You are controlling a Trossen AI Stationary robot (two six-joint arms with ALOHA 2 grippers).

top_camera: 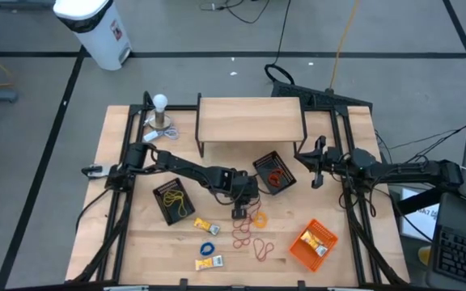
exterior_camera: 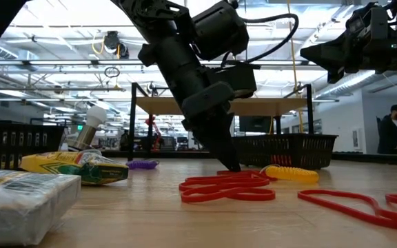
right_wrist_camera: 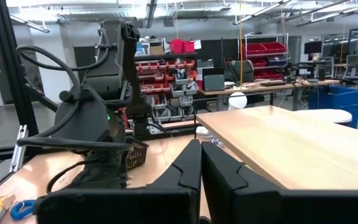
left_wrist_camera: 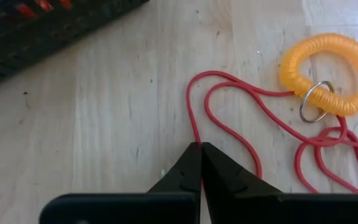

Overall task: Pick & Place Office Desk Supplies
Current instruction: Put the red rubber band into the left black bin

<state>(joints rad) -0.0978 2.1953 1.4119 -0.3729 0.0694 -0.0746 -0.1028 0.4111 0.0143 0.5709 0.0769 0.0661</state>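
Note:
Several thin red rubber bands (top_camera: 241,235) lie tangled on the wooden table beside an orange coil loop with a metal ring (left_wrist_camera: 328,74). My left gripper (left_wrist_camera: 201,149) points steeply down at the table's middle (top_camera: 241,212) and is shut on one red rubber band (left_wrist_camera: 229,124). Two yellow-and-white packets (top_camera: 205,226) (top_camera: 210,263) and a blue band (top_camera: 209,248) lie flat nearer the front edge. My right gripper (right_wrist_camera: 201,155) is shut and held above the table at the right (top_camera: 312,162), touching nothing. My left gripper pinches one strand of the red rubber band (left_wrist_camera: 195,132) between its two fingertips, at the bend of the loop farthest from the orange coil. The fingers come from above, slanting steeply down (exterior_camera: 230,164). The band lies slack on the table.
A black mesh tray with red bands (top_camera: 275,171) stands just beyond the gripper, another with yellow bands (top_camera: 174,200) to its left. An orange tray with packets (top_camera: 314,244) sits at the front right. A raised wooden shelf (top_camera: 249,121) and a lamp bulb (top_camera: 160,103) stand at the back.

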